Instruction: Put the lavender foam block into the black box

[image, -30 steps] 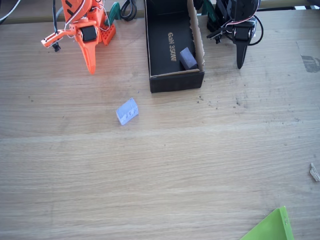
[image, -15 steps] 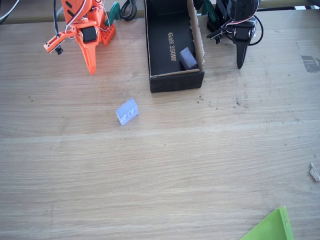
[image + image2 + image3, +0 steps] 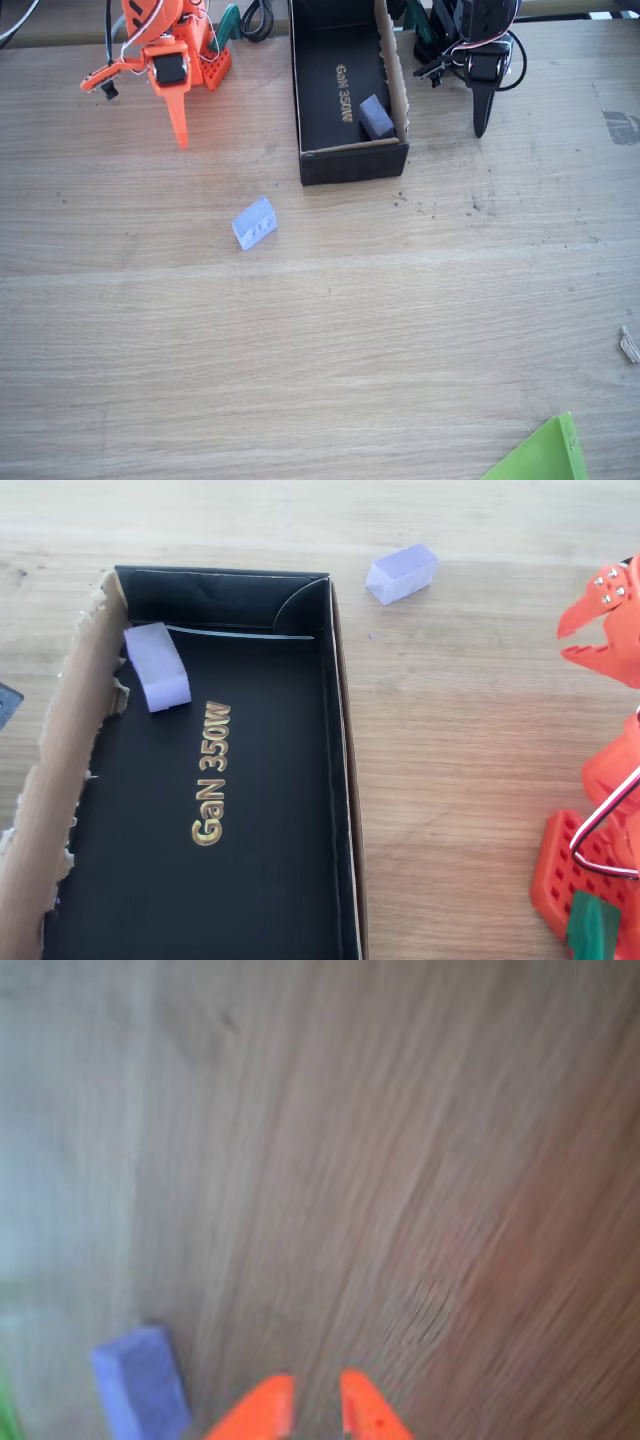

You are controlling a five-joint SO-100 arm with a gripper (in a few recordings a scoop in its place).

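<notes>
Two foam blocks are showing: the lavender block [image 3: 254, 222] is lying on the bare table [image 3: 330, 340], well apart from the orange gripper [image 3: 180, 135] and below-left of the black box [image 3: 352, 165] in the overhead view. The greyer purple block [image 3: 376, 116] is sitting inside the box, against its torn brown wall near a corner. In the wrist view the lavender block [image 3: 402, 573] is resting just outside the box's [image 3: 340, 730] corner, with the gripper [image 3: 600, 640] off to the right. In the fixed view the orange fingertips [image 3: 365, 1415] are standing slightly parted and holding nothing, with the lavender block [image 3: 142, 1380] lying to their left on the wood. A green sheet [image 3: 545, 455] is poking in at the overhead view's lower right corner.
</notes>
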